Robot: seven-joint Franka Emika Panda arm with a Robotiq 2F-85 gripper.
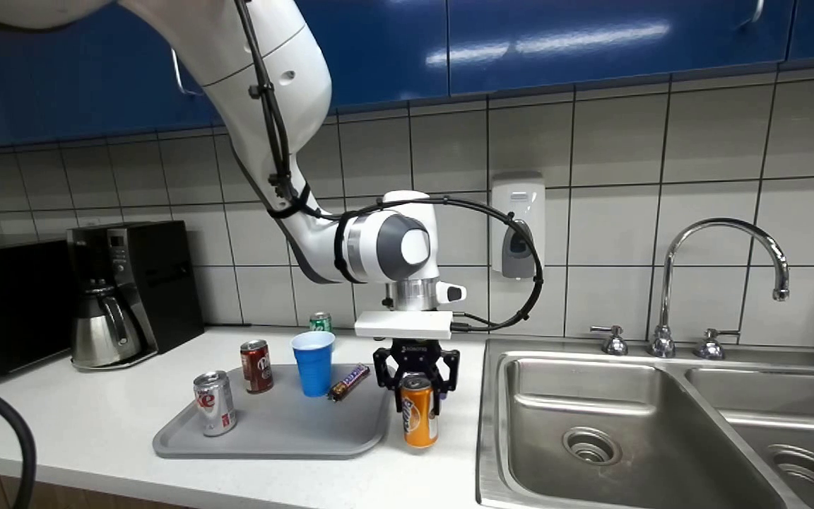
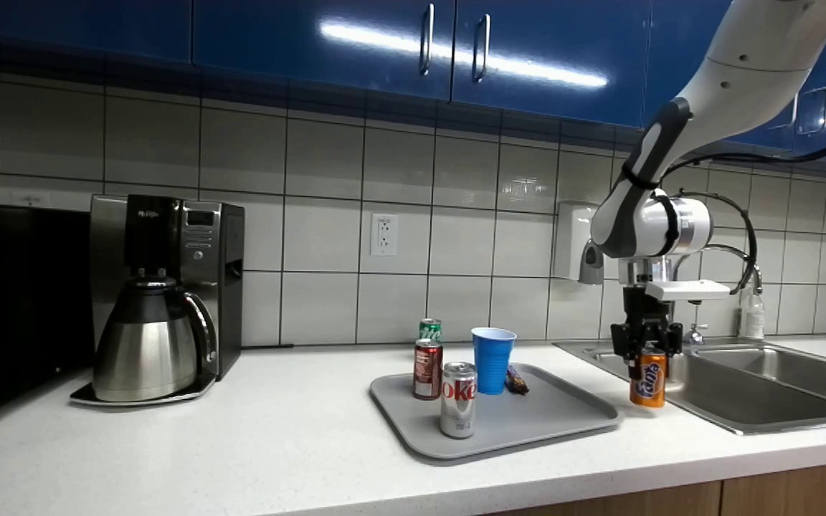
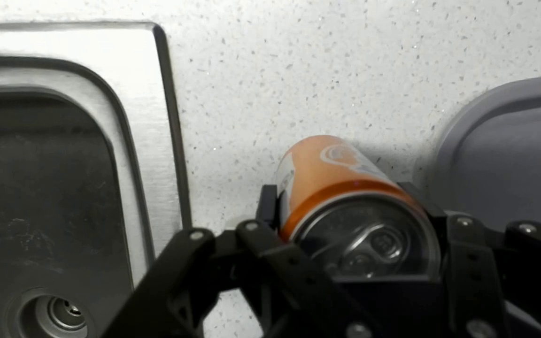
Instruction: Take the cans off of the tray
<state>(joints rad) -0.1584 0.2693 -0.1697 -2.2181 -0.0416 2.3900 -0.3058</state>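
Note:
My gripper [image 1: 418, 406] points down and is shut on the orange can [image 1: 419, 424], between the tray and the sink. In the wrist view, the gripper [image 3: 345, 204] has a finger on each side of the orange can [image 3: 336, 164]. The can is upright at the counter surface; whether it touches is hard to tell. The grey tray [image 1: 294, 433] is to one side, also in the wrist view [image 3: 510, 159]. On it stand the silver can with red marking [image 1: 214, 404] and the dark red can [image 1: 256, 369]. Both show in an exterior view, silver [image 2: 458, 405] and dark red [image 2: 427, 369].
A blue cup [image 1: 314, 367] and a candy bar [image 1: 348, 382] are on the tray. A green can [image 1: 320, 322] stands behind it. The steel sink [image 1: 591, 396] with a faucet [image 1: 668, 283] is beside the gripper. A coffee maker [image 2: 169, 301] stands at the far side.

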